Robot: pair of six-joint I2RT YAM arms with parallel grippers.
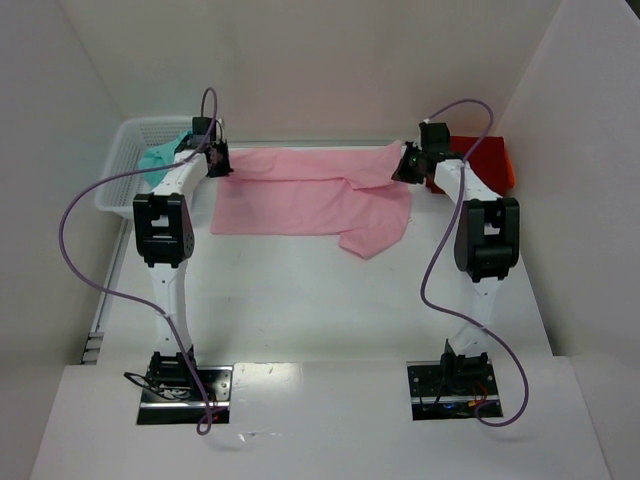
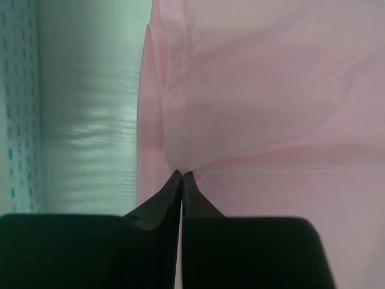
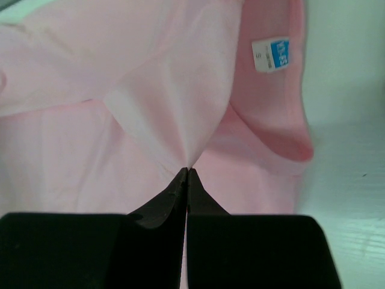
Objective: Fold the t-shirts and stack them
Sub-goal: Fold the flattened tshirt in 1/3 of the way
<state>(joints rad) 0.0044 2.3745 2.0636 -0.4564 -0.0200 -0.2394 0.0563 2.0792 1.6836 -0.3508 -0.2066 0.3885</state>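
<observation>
Pink t-shirt (image 1: 310, 195) lies across the far table (image 1: 320, 300), its long axis left to right, collar rightward. Only the right wrist shows us its label (image 3: 270, 55). We see the left gripper (image 2: 181, 174) and right gripper (image 3: 187, 170) pressed together, each pinching the cloth at opposite ends. A basket (image 1: 118, 175) bounds the left, a red t-shirt (image 1: 488, 158) the right.

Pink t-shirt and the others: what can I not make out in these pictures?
- Teal t-shirt: top view, partly hidden by the left arm and the mesh basket.
- Red t-shirt: top view, partly covered by the right arm.
- Label: right wrist view, print too blurred.
</observation>
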